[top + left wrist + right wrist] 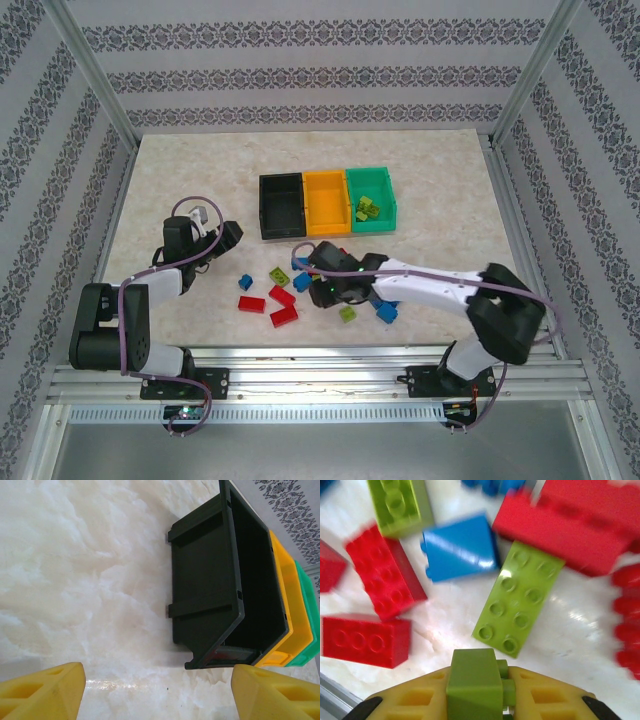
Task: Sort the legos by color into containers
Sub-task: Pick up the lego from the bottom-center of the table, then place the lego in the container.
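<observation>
No readable text, labels, brands or numbers on bins, bricks, arms or walls

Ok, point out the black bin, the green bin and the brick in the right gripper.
black bin (200, 575), left wrist view, outer wall.
green bin (365, 178), top external view, far wall.
green brick (472, 677), right wrist view, upper face.

Small yellow-green studded plastic brick (472, 675) clamped in right gripper (476, 702). Just ahead of gripper, loose on worktop: flat yellow-green eight-stud brick (520, 597), blue brick (460, 547), red bricks (385, 570). Further ahead, touching in a row: black plastic bin (282, 200), orange-yellow bin (325, 200), green bin (375, 180) holding yellow-green bricks (366, 208).
</observation>
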Robot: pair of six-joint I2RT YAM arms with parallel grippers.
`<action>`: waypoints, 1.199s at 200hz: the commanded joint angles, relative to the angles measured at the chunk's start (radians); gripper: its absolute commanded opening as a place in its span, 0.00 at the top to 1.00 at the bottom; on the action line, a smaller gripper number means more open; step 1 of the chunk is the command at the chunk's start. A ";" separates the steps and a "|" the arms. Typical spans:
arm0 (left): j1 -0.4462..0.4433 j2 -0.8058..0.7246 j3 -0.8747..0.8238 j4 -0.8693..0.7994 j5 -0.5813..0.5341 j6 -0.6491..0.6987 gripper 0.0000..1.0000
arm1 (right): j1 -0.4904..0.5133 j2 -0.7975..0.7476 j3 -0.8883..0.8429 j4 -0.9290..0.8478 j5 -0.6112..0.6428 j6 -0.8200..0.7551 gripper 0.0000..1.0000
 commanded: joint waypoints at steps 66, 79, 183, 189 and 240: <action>0.009 0.009 -0.006 0.016 -0.004 0.020 0.23 | -0.528 0.021 0.184 0.091 0.004 -0.177 0.71; 0.010 0.006 -0.004 0.013 -0.006 0.023 0.23 | -0.568 0.099 0.257 0.066 -0.024 -0.189 0.71; 0.009 0.026 0.006 0.014 0.004 0.021 0.23 | -0.627 0.446 0.468 0.050 -0.042 -0.219 0.71; 0.011 0.027 0.004 0.013 0.004 0.021 0.23 | -0.632 0.468 0.494 0.047 -0.043 -0.221 0.71; 0.010 0.014 0.006 0.002 0.000 0.028 0.22 | -0.645 0.541 0.634 0.027 -0.007 -0.238 0.71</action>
